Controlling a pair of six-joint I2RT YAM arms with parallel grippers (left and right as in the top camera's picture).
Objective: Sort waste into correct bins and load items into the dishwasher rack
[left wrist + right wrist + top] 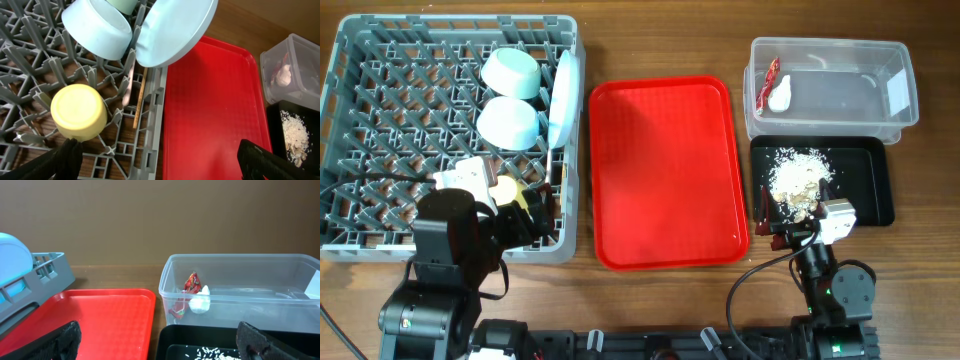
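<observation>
Grey rack is holding dishes, waste sitting binned upper right; left gripper, right gripper gaping empty, so probably parking next.

Left gripper jaws spread wide over rack's front right corner. Yellow cup, mouth down, just ahead-left in the rack; bowl and plate farther ahead, chopsticks straight ahead.
</observation>
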